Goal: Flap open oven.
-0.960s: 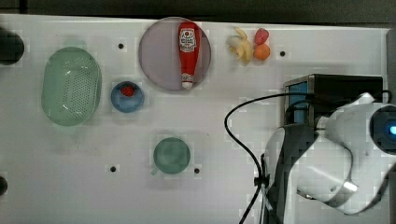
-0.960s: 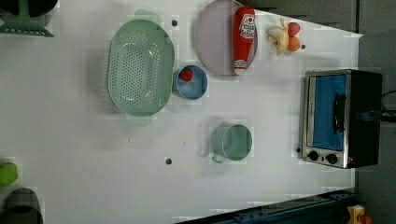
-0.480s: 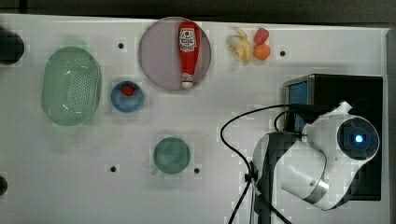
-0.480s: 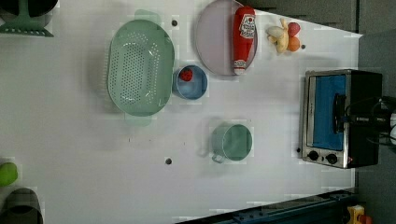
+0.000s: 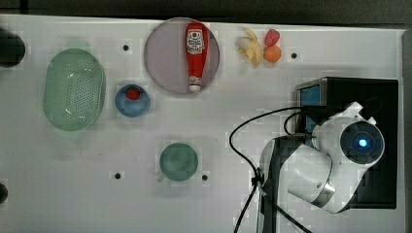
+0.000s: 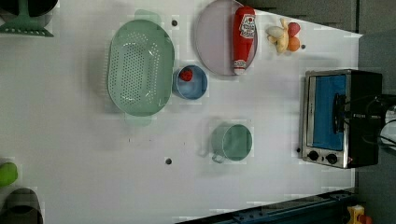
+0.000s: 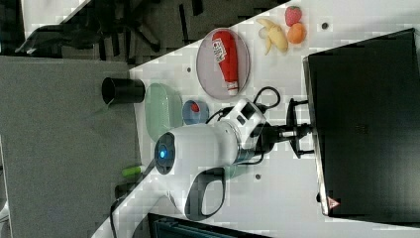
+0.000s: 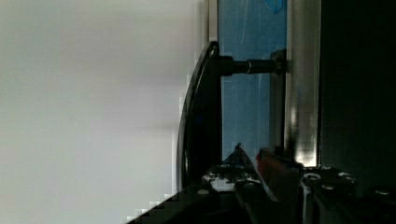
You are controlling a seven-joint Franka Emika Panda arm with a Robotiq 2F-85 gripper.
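— At the top view's right edge of the white surface (image 5: 291, 204), the boxy black toaster oven with the silver front frame and blue-tinted glass door (image 6: 337, 117) stands as it did a second ago, door shut. The white arm has swung in over it, though.

— And the tool (image 7: 297, 130)?

— It now sits at the black bar handle (image 8: 198, 112); in the right view its two thin fingers (image 7: 292, 105) stand together in the gap between the bar and the door. They're drawn fairly close, but they sit behind the bar rather than pinch it.

— So nothing's opened?

— Not yet. The approach looks finished; I'd judge the pull downward and outward comes next. The red ketchup bottle on its round plate (image 5: 196, 53) lies well apart.
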